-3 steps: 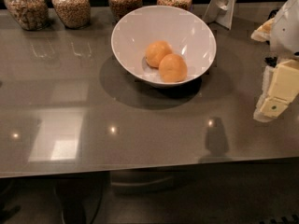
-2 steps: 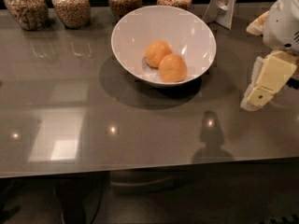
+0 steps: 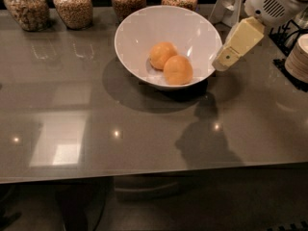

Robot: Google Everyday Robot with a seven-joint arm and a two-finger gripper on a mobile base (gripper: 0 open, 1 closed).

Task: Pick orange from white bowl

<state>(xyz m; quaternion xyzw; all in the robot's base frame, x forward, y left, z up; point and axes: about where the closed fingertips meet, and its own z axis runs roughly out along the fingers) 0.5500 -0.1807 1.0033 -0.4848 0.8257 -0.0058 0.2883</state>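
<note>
A large white bowl (image 3: 144,20) stands on the grey table, back centre. Two oranges lie in it side by side and touching: one at the back left (image 3: 162,55), one at the front right (image 3: 178,70). My gripper (image 3: 224,61), cream-coloured on a white arm, comes in from the upper right and hangs just outside the bowl's right rim, above the table. It holds nothing that I can see. Its shadow falls on the table in front of the bowl.
Several glass jars of grain (image 3: 73,6) line the table's back edge. A white stand (image 3: 230,4) is behind the bowl at the right. A stack of plates (image 3: 299,57) on a dark rack sits at the right edge. The table's front edge (image 3: 144,174) runs across below.
My gripper has moved left and up from the table's right side to just beside the bowl's right rim. The bowl and oranges have not moved.
</note>
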